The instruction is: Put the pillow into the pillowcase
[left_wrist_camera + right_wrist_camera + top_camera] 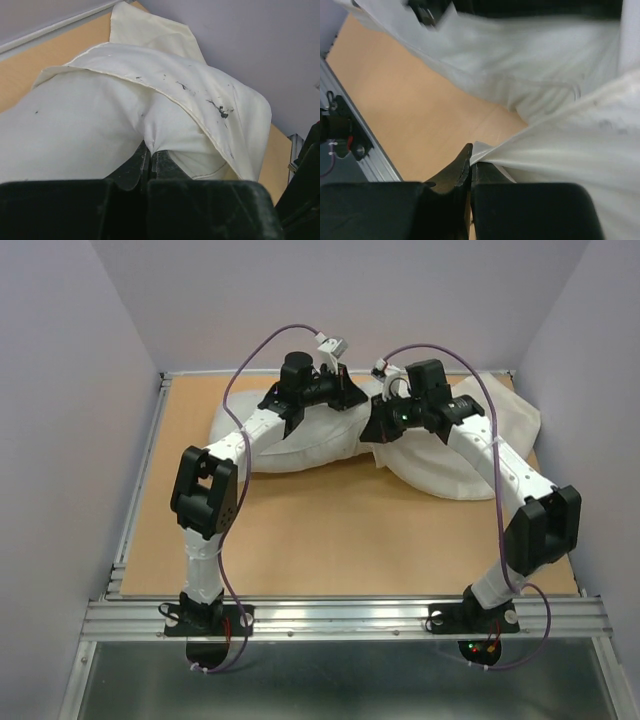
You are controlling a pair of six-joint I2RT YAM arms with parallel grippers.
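The plump greyish-white pillow [255,445] lies at the back middle of the table. The limp cream pillowcase [505,420] lies to its right, against the right wall. In the left wrist view the pillowcase's hemmed edge [195,102] drapes over the pillow's [65,130] end. My left gripper [355,398] [150,152] is shut on a pinched fold of whitish fabric just under that hem, which looks like the pillow's. My right gripper [380,432] [471,159] is shut on the pillowcase's [560,145] near-left edge, and the cloth stretches taut away from it.
The tan wooden table [330,530] has a metal rim on the left [140,480] and an aluminium rail [350,615] along the near edge. Lilac walls close in on the left, back and right. The two wrists are close together over the fabric.
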